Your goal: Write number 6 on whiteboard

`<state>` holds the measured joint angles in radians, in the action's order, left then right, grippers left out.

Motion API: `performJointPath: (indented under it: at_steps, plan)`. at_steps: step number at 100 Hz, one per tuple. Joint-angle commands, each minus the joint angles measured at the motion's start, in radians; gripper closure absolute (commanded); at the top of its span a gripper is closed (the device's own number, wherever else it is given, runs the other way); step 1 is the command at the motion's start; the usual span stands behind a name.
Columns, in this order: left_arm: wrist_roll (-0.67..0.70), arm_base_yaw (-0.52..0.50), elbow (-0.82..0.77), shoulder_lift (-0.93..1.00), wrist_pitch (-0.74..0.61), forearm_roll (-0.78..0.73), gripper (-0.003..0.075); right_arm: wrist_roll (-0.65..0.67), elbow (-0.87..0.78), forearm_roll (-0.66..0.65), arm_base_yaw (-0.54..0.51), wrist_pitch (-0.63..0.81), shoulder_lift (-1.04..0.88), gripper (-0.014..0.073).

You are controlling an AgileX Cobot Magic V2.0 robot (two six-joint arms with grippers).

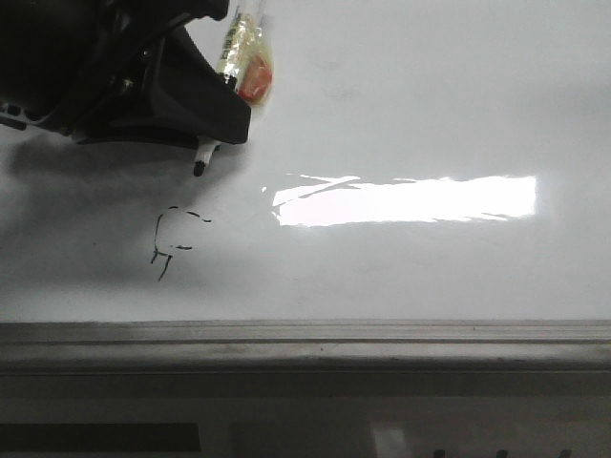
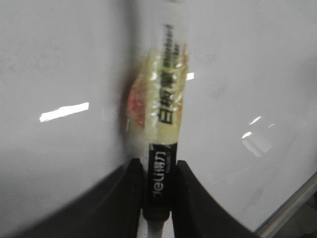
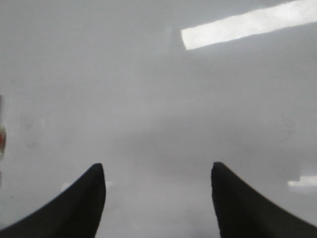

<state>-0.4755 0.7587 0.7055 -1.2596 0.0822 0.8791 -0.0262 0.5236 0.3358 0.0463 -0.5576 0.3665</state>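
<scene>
One marker (image 1: 234, 72) clamped in left pincer (image 1: 205, 143), tip above whiteboard (image 1: 430, 114)

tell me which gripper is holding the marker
The left gripper: its jaws are shut on the marker, tip pointing down at the whiteboard. The right gripper is open with nothing between its fingers.

Marker (image 2: 163, 134) lettering blurred, top cropped

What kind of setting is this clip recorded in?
Probably an indoor lab or office bench. A glossy whiteboard lies flat as the work surface, with a grey metal rim and a ceiling-light glare. The left gripper holds a marker over it.
</scene>
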Motion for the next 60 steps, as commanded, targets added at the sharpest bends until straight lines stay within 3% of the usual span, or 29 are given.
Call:
performJointPath:
  at_steps: [1,13,30,46,60]
  plan:
    - [0.002,-0.003,0.016,-0.007,-0.068,0.003,0.0741,-0.010,0.034,0.030,0.001,0.068,0.017,0.0176]
    - [0.002,-0.003,0.016,0.007,-0.021,0.005,0.0741,-0.038,0.034,0.077,0.023,0.066,0.017,0.0176]
    - [-0.038,-0.001,0.014,0.069,0.136,-0.045,0.0741,-0.432,0.034,0.372,0.098,-0.005,0.027,0.0176]
    - [-0.233,0.010,-0.026,0.165,0.207,-0.024,0.0740,-0.766,0.034,0.624,0.156,-0.114,0.095,0.0176]
    - [-0.488,0.010,-0.106,0.262,0.227,0.179,0.0740,-0.998,0.034,0.776,0.177,-0.171,0.160,0.0176]
